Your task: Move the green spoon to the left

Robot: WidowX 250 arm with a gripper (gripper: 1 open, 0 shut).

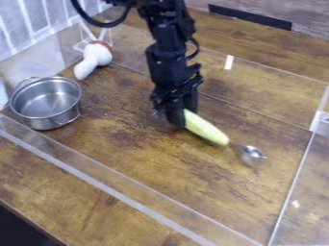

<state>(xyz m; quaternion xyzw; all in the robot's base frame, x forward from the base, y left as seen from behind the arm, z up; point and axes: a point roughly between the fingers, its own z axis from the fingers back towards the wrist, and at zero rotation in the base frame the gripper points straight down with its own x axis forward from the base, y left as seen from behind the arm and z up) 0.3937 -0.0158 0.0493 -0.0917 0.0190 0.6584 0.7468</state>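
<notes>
The green spoon [207, 128] lies on the wooden table right of centre, its yellow-green handle pointing up-left and its silver bowl [251, 154] down-right. My gripper [178, 112] points almost straight down over the handle's upper-left end. Its black fingers have drawn close together with that end between them, down near the table top. The tip of the handle is hidden under the fingers.
A round steel bowl [45, 101] stands at the left. A white object [90, 63] lies behind it near the back left. Clear plastic walls [129, 197] fence the work area along the front, and another stands at the right [309, 144].
</notes>
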